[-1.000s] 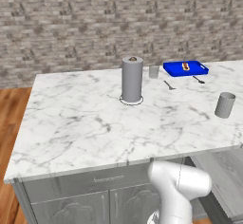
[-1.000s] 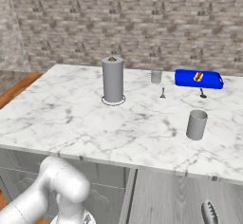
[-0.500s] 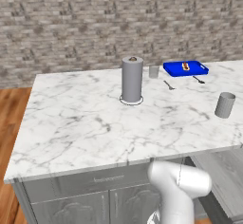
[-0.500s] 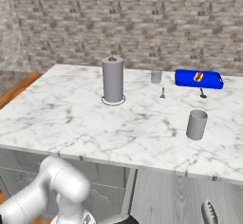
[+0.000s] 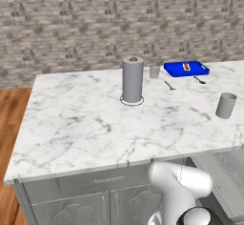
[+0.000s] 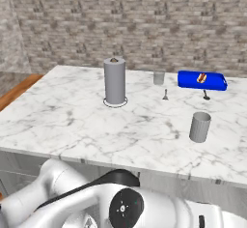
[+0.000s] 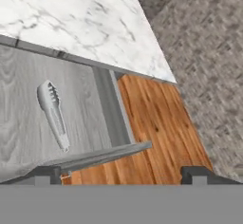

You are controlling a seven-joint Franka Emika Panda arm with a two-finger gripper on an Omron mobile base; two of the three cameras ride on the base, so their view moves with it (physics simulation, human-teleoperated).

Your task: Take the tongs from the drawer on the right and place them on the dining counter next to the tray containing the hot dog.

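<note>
Tongs (image 7: 53, 114) lie flat on the floor of the open drawer (image 7: 23, 137), up and left of my gripper (image 7: 121, 174), whose fingers stand spread wide and hold nothing. Nothing on the dining counter (image 5: 95, 124) has shifted since a second ago; the tray (image 5: 187, 68) sits at its far edge.

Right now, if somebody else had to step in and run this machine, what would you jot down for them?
Gripper: open, holding nothing, above the open shallow grey drawer.
Slim grey metal tongs: lying loose on the drawer floor, untouched.
Small bright blue rimmed tray with the tiny tan-bun hot dog: at the far right of the white marble dining counter.
Done: drawer open, hand brought over it.
Left: go down, grasp the tongs, lift them out, set them on the marble beside the tray.
</note>
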